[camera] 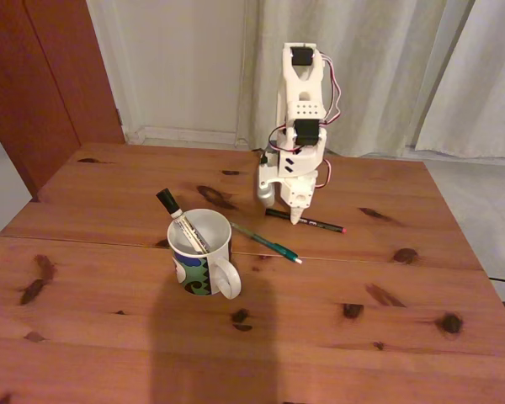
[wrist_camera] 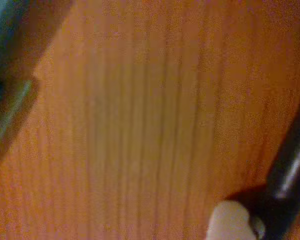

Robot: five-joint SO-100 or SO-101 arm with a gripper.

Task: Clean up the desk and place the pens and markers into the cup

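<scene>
The white two-finger gripper (camera: 296, 220) touches down beside the thin black pen with red end (camera: 307, 220); its opening cannot be judged. The thick white marker with black cap (camera: 182, 221) stands in the white ceramic cup (camera: 204, 252). Next, grasp the pen.

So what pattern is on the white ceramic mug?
Blue-and-green swirls on the white ceramic mug, in the fixed view.

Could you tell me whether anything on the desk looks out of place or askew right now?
Two things still lie loose on the desk: the teal-green pen and the black pen, both right of the cup in the fixed view. The white marker leans in the cup, cap up. The hand points down by the black pen. Nothing spilled or damaged.
</scene>
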